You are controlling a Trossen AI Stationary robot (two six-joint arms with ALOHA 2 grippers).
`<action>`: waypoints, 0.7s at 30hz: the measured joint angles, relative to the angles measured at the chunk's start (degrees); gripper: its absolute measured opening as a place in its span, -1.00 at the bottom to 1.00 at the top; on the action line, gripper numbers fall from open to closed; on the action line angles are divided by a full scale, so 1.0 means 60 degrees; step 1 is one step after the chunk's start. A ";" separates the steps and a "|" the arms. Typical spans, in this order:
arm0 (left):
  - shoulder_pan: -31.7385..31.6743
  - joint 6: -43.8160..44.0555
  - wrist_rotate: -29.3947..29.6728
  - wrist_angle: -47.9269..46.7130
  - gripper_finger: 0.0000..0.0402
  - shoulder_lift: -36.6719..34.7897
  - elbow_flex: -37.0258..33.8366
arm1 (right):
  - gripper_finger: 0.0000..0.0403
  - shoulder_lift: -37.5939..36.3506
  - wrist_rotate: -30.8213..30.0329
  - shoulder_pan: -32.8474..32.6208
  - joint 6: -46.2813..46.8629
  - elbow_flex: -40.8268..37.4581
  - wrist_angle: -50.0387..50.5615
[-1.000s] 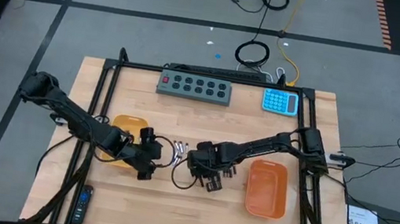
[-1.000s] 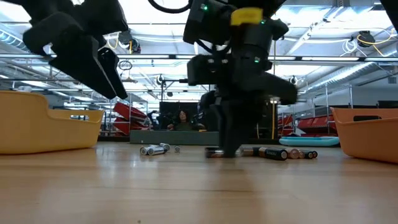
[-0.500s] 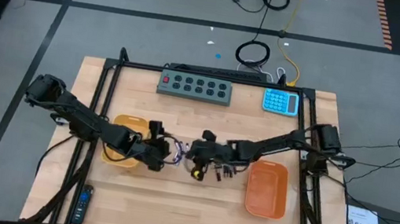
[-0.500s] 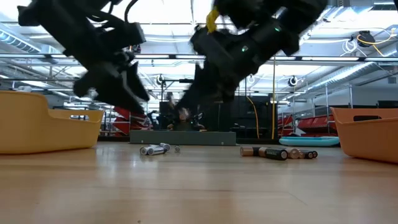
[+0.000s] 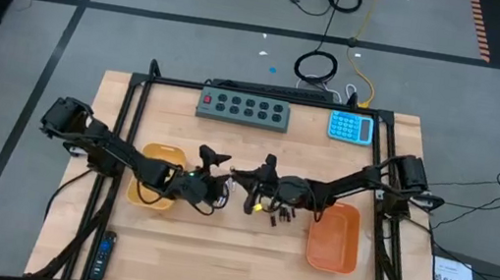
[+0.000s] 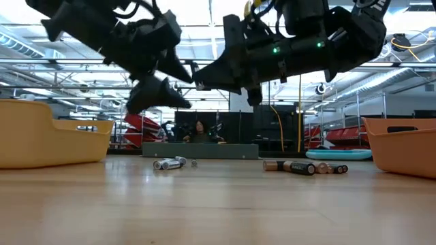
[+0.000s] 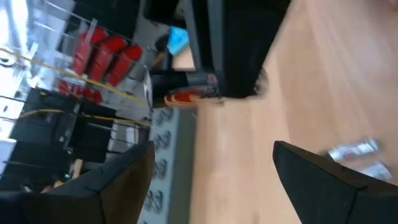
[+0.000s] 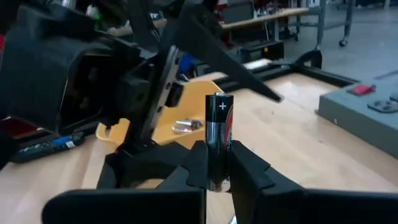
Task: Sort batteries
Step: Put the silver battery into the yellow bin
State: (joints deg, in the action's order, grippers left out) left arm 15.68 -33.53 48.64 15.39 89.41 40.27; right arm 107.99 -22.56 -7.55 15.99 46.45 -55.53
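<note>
My right gripper (image 8: 219, 169) is shut on a black battery (image 8: 219, 134) marked with a plus sign, raised over the table's middle (image 5: 241, 175). My left gripper (image 7: 214, 149) stands open with nothing between its fingers, just to the left of it (image 5: 214, 168), tips facing the right gripper (image 6: 204, 78). Loose batteries lie on their sides on the wood: silvery ones (image 6: 169, 162) and dark ones (image 6: 293, 166). More silvery cells (image 8: 186, 126) lie in the yellow tray (image 5: 156, 158). My right gripper pinches the black battery between its two fingers (image 8: 199, 163), on the cell's lower half (image 8: 217, 163). The fingers lie about level, coming from the table's right. The battery stands across them, its plus end (image 8: 221, 99) sticking out beyond the fingers, lifted clear of the table.
An orange tray (image 5: 332, 240) sits at the right, near the right arm. A grey power strip (image 5: 245, 108) and a blue calculator (image 5: 350, 127) lie along the far edge. A remote (image 5: 102, 255) lies at the near left. Bare wood stretches along the near side.
My right gripper has risen from the table with the black battery, tipped from pointing down to about level, and gone toward the far left. My left gripper has moved right and toward the far edge, also tipping up and rolling, staying open.
</note>
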 joint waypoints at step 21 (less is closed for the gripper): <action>-0.0076 -0.3054 0.0401 0.2376 0.67 -0.0004 0.0007 | -0.90 0.0236 -0.1146 -0.0135 -0.0346 -0.0003 -0.1458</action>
State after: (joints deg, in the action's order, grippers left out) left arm 15.23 -51.85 51.05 29.64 89.38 40.32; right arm 109.40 -29.44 -8.36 13.91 46.44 -64.27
